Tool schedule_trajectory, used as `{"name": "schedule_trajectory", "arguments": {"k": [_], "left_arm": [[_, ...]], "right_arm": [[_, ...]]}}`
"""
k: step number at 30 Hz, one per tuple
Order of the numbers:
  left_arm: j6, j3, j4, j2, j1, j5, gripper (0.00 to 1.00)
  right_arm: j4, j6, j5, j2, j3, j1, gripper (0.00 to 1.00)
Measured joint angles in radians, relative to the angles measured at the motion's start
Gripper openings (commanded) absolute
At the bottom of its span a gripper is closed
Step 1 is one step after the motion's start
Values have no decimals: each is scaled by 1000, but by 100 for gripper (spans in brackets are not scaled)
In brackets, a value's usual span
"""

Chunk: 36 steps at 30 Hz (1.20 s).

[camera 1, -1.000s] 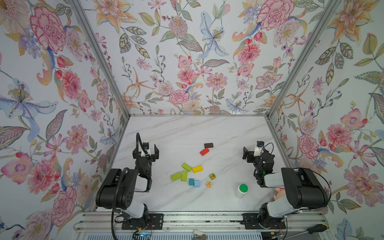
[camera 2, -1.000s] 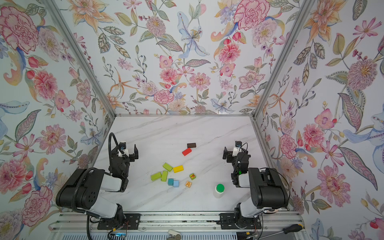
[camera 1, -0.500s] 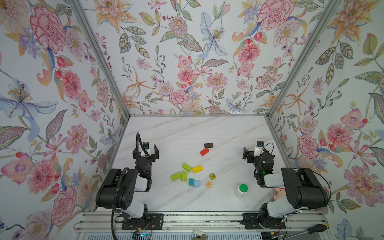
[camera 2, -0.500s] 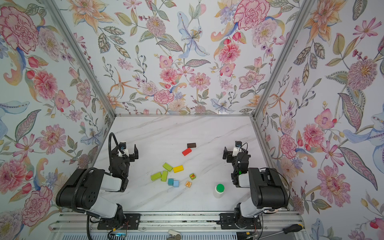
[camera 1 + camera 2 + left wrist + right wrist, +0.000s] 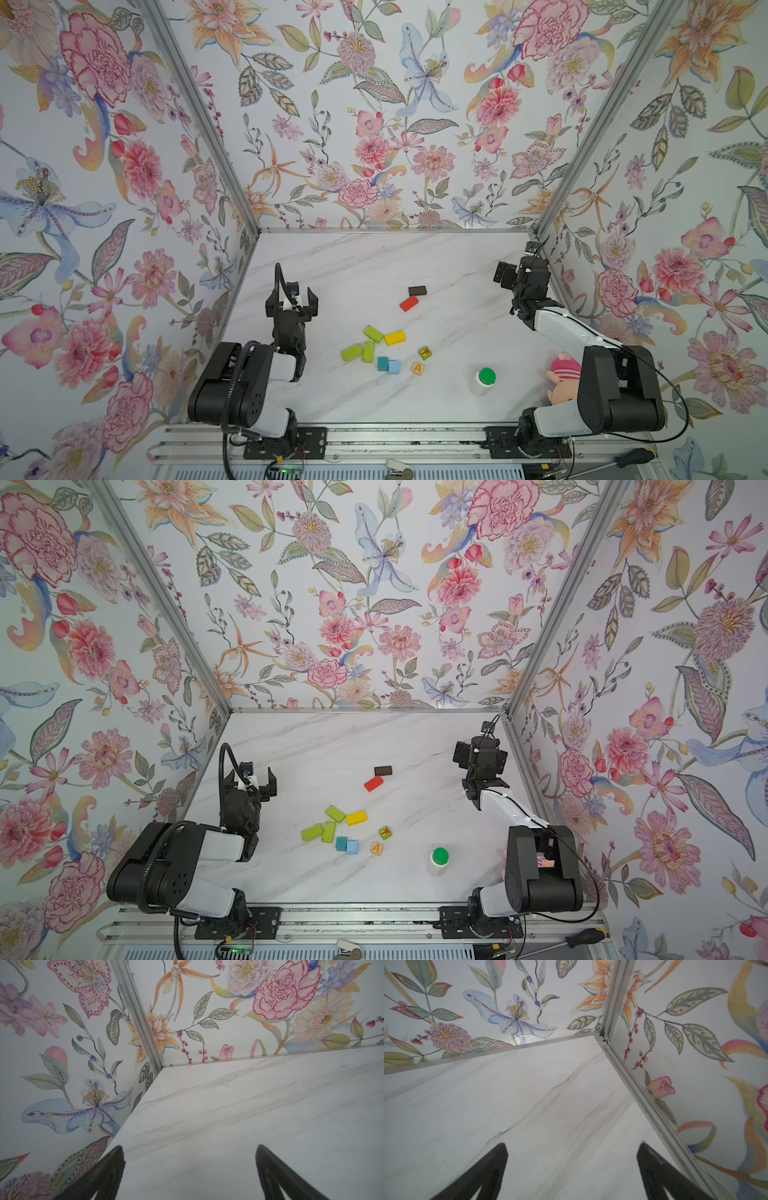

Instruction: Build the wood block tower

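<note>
The doll (image 5: 562, 376) at the front right corner of the table (image 5: 374, 257) is half hidden behind the right arm. The bottle (image 5: 482, 381), white with its green cap on, stands near the front edge, right of the middle; what it holds cannot be seen.

The blocks all lie singly on the table. The brown block (image 5: 417, 290) and red block (image 5: 409, 303) sit close together around the middle. Nearer the front edge, three lime blocks (image 5: 368, 351) cluster just beside the yellow block (image 5: 395, 338). The teal cube (image 5: 382, 363) and light-blue cube (image 5: 393, 367) touch. The green cube (image 5: 424, 353), its red mark too small to read, and the "A" cube (image 5: 417, 368) lie apart.

The left pincer (image 5: 189, 1147) is spread wide and empty over bare table by the left edge. The right pincer (image 5: 572, 1144) is equally wide and empty by the right edge. Only their fingertips show in the wrist views.
</note>
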Motion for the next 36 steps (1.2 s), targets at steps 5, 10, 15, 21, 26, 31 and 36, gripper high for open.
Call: {"name": "schedule_trajectory", "arguments": {"k": [5,10,15,21,26,31,36], "left_arm": [[6,114,-197,-137,-34,-47,99],[-19,259,-455,-238,-91,-48,99],[-41,325,-663,-295,-259,-72,99],[-91,413,-939,-285,-370,-63,99],[-164,517,-1157,-235,-430,-71,93],[-271,562,-1341,-220,-483,-73,91],[-410,534,-1487,-254,-572,-73,88]], "right_arm": [[-268,39,66,2,127,61,99],[-415,41,32,2,225,106,99],[-530,69,-8,2,302,142,99],[-639,123,-51,3,365,206,99],[-715,163,-97,48,449,224,99],[-774,173,-130,110,557,224,99],[-812,180,-171,114,580,224,99]]}}
